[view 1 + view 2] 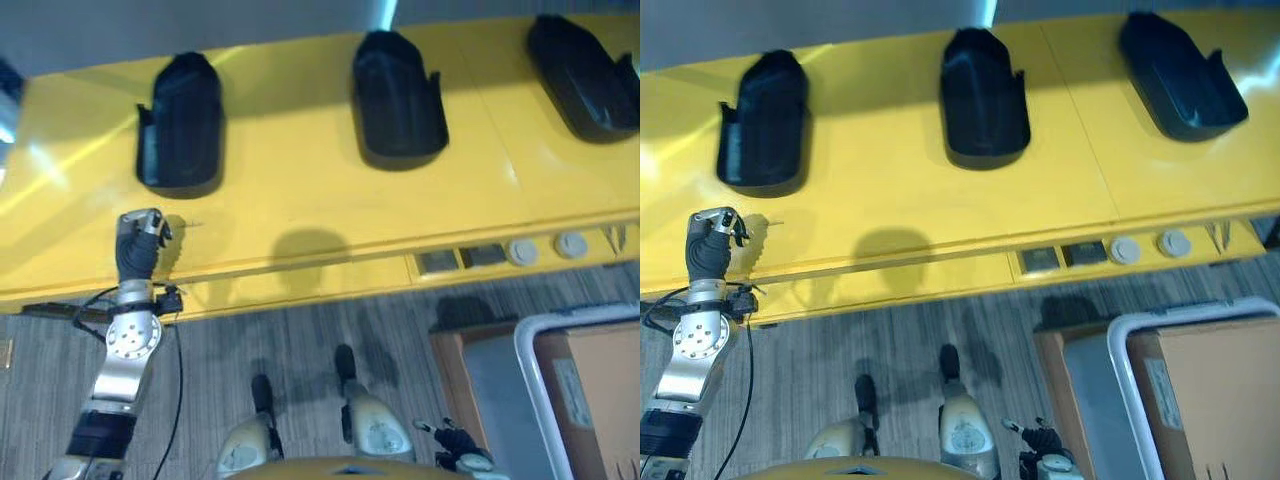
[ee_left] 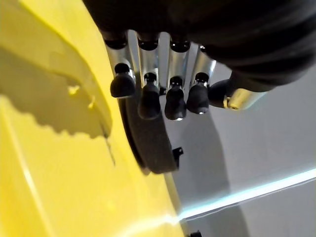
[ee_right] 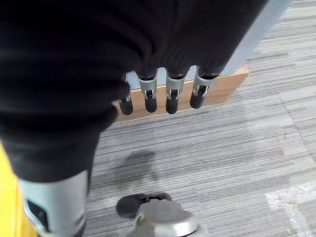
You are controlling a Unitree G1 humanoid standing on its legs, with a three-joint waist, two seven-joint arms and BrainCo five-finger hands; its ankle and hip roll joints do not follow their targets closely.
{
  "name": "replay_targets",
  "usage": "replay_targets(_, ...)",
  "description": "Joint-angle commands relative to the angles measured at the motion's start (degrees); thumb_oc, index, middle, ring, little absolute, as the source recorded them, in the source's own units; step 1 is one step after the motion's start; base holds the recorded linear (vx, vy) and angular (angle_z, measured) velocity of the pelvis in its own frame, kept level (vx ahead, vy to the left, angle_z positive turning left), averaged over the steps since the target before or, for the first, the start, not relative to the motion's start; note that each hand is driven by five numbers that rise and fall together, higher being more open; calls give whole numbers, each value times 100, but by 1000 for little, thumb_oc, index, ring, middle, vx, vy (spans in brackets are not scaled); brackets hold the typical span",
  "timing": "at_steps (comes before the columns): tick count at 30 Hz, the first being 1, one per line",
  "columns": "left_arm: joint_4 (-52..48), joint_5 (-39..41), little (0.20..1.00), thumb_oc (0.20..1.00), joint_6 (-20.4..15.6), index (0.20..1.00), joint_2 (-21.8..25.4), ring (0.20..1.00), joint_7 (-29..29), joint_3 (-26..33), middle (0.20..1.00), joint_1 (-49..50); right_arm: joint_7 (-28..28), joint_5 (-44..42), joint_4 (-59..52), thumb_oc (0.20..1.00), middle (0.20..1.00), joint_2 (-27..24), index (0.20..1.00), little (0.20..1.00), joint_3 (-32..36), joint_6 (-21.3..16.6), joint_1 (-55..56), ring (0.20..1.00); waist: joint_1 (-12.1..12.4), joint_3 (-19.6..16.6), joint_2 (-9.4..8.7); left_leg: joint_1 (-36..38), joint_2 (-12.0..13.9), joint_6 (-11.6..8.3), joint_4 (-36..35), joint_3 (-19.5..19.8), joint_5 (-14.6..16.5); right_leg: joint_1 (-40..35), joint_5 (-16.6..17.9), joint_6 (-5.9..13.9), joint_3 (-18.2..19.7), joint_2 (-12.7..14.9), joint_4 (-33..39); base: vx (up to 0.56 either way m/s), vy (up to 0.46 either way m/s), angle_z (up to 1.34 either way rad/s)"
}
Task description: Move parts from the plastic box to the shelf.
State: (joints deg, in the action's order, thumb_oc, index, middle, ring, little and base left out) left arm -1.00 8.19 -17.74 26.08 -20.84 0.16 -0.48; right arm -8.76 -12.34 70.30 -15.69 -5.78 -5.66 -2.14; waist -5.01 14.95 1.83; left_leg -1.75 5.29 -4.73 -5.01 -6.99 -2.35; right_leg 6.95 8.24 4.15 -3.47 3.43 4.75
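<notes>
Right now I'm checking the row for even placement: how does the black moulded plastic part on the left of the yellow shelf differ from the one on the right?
The left black part stands square to the yellow shelf edge; the right black part is angled. The left hand is near the left part; nothing is near the right one. Both look the same colour, but their shapes are mirrored.

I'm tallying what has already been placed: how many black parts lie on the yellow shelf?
3: one part at the robot's left, above the left hand; one in the middle; one at the right, by the view's edge. More may lie beyond the views.
</notes>
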Motion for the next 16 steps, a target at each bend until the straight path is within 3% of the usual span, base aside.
replay_targets(1, -189, -534, 200, 200, -161, 200, 343, 200, -25, 226, 200, 103, -45, 286, 265, 1000, 1000, 95, 1000, 1000, -111, 45, 185, 1000, 170, -772, -169, 73, 250, -187, 1, 167, 7, -451, -595, 512, -33, 513, -187, 37, -14, 47)
replay_targets(4, 30, -471, 200, 200, -115, 200, 225, 200, -251, 491, 200, 385, -155, 364, 321, 1000, 1000, 94, 1000, 1000, -129, 74, 50, 1000, 454, -1070, -261, 321, 262, -173, 1, 355, 52, -852, -742, 491, -255, 514, -205, 60, -34, 41)
replay_targets(6, 154, -478, 482, 482, -89, 482, 197, 482, -310, 523, 482, 439, -180, 377, 322, 1000, 1000, 93, 1000, 1000, -155, 69, 16, 1000, 512, -1124, -288, 388, 267, -163, 1, 403, 68, -945, -782, 480, -292, 510, -215, 42, -32, 37)
replay_targets(7, 359, -511, 925, 925, -49, 925, 153, 925, -382, 545, 925, 551, -210, 313, 294, 1000, 1000, 119, 1000, 1000, -127, 36, -3, 1000, 601, -1207, -346, 486, 282, -154, 1, 487, 88, -1100, -860, 459, -362, 493, -245, 36, -51, 36)
replay_targets(8, 550, -570, 1000, 1000, 3, 1000, 145, 1000, -423, 524, 1000, 577, -218, 265, 277, 1000, 1000, 128, 1000, 1000, -111, 14, 1, 1000, 628, -1220, -365, 515, 289, -154, 1, 538, 82, -1154, -887, 444, -389, 485, -265, 22, -40, 30)
replay_targets(9, 559, -573, 1000, 1000, -1, 1000, 146, 1000, -429, 517, 1000, 571, -219, 264, 277, 1000, 1000, 128, 1000, 1000, -109, 13, 2, 1000, 623, -1213, -365, 521, 288, -154, 1, 547, 82, -1165, -890, 444, -398, 486, -265, -13, -19, 28)
replay_targets(13, 2473, -903, 1000, 1000, 380, 1000, 127, 1000, -507, 255, 1000, 604, -270, 366, 365, 1000, 1000, 158, 1000, 1000, -185, 10, -7, 1000, 700, -1322, -430, 578, 290, -138, 1, 673, 81, -1326, -918, 431, -517, 471, -227, -18, -14, 19)
replay_targets(16, 3180, -978, 1000, 1000, 504, 1000, 31, 1000, -475, 73, 1000, 572, -302, 474, 439, 1000, 1000, 201, 1000, 1000, -261, 15, -32, 1000, 681, -1324, -431, 589, 289, -121, 1, 669, 77, -1298, -905, 427, -486, 466, -238, -13, 7, 4)
